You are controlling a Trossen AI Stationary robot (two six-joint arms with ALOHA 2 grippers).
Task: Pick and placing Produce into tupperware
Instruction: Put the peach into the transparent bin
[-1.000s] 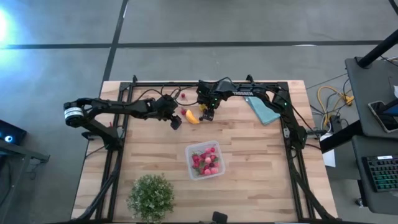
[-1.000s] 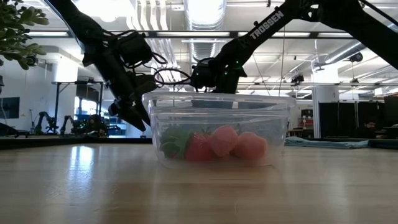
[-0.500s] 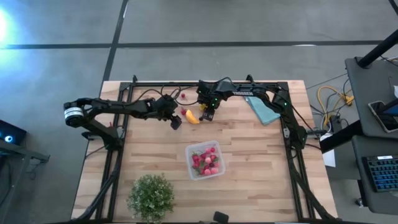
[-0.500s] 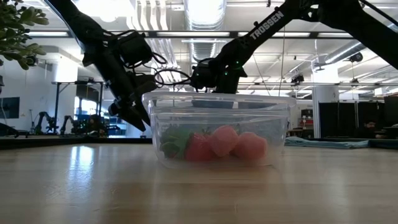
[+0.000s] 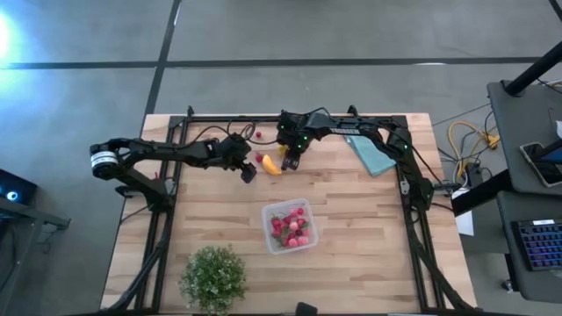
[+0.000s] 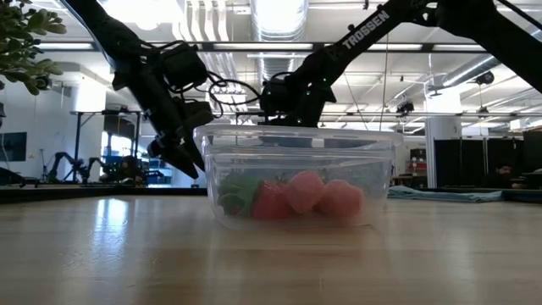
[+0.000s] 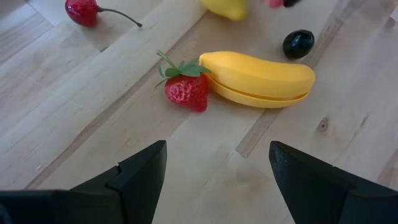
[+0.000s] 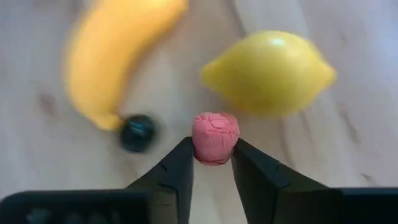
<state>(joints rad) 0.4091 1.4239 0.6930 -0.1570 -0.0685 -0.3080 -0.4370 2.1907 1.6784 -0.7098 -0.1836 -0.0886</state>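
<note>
The loose produce lies on the far middle of the table: a yellow banana (image 5: 272,166), a strawberry (image 7: 186,92), a cherry (image 7: 81,9), a dark berry (image 7: 298,43) and a lemon (image 8: 267,71). My right gripper (image 5: 292,161) stands over them, just right of the banana, shut on a pink berry piece (image 8: 214,135). My left gripper (image 5: 248,172) is open and empty just left of the banana and strawberry. The clear tupperware (image 5: 291,226) stands nearer the table's middle, with several red and pink pieces inside (image 6: 292,196). My right gripper pinches the pink berry piece by its two sides (image 8: 198,144) between its two fingers. The fingers point down at it from above. The piece sticks out past the fingertips, between the lemon and the dark berry (image 8: 138,132).
A bushy green potted plant (image 5: 213,278) stands at the table's near left. A folded teal cloth (image 5: 371,155) lies at the far right. Bare wood lies around the tupperware and toward the near right.
My right gripper has gone up a little over the loose fruit. My left gripper and the tupperware have kept still.
</note>
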